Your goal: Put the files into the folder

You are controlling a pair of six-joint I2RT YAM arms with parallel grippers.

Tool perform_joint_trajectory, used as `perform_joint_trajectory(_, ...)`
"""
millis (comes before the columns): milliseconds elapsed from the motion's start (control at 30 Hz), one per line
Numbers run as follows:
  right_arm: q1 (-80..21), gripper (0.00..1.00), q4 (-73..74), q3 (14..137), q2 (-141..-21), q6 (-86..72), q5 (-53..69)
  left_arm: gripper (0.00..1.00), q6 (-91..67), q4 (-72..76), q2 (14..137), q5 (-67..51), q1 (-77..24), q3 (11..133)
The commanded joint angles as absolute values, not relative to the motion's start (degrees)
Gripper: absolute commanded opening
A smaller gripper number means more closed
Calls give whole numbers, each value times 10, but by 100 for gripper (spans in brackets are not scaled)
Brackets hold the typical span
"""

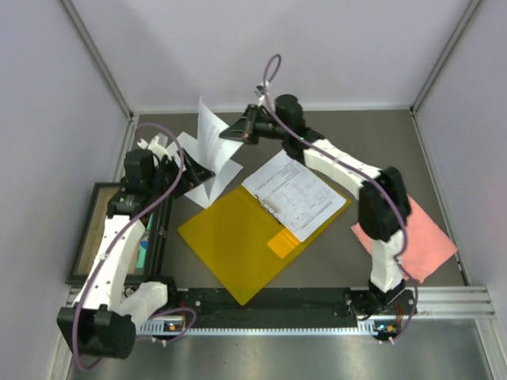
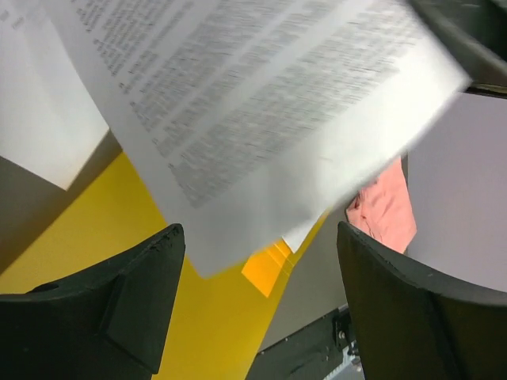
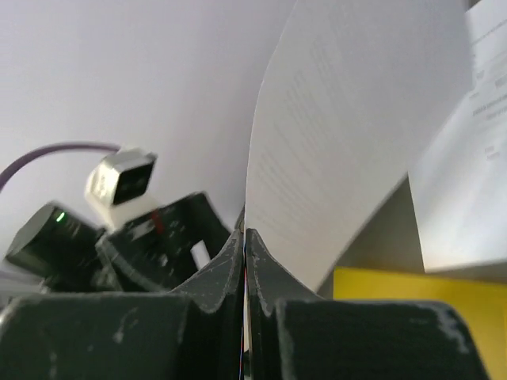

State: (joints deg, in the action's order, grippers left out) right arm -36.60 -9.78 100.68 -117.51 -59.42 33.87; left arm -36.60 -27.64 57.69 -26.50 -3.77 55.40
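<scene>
Looking across the bench (image 1: 333, 261), we see the folder (image 1: 230, 237) lying open at its middle, with a stack of files (image 1: 297, 194) resting on its right leaf. More files lie just beyond its far left edge, and one sheet (image 1: 210, 131) stands up from them. A cloth (image 1: 416, 237) lies well apart at the right. Our right pincer (image 3: 244, 237) is clamped on that sheet's edge. Our left pincer (image 2: 257, 231) is beside the loose files, fingers apart, gripping nothing.
</scene>
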Motion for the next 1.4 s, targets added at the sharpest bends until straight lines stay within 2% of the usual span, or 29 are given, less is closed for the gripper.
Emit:
perform_joint_trajectory(0,-320,0,-135,842,-1064,-568,424,82,-393,-261,514,-288,-62,512)
perform_joint_trajectory(100,-291,0,-28,739,-964,-447,432,82,-392,-260,504,-292,-72,487)
perform_joint_trajectory(133,-274,0,67,708,-916,-408,412,82,-392,-258,503,-295,-74,478)
perform_joint_trajectory(267,-237,0,217,636,-807,-266,326,82,-386,-247,501,-305,-85,460)
perform_joint_trajectory(467,-125,0,286,544,-691,-169,254,82,-373,-226,521,-327,-96,454)
perform_joint_trajectory(633,-100,0,346,548,-673,-127,170,82,-359,-224,532,-336,-100,468)
perform_joint_trajectory(900,-82,0,333,555,-698,-108,152,82,-350,-225,537,-337,-102,448)
perform_joint_trajectory(1133,-82,0,271,563,-755,-92,279,82,-343,-225,550,-332,-102,450)
perform_joint_trajectory(1367,-82,0,222,580,-794,-92,333,82,-340,-221,563,-330,-102,451)
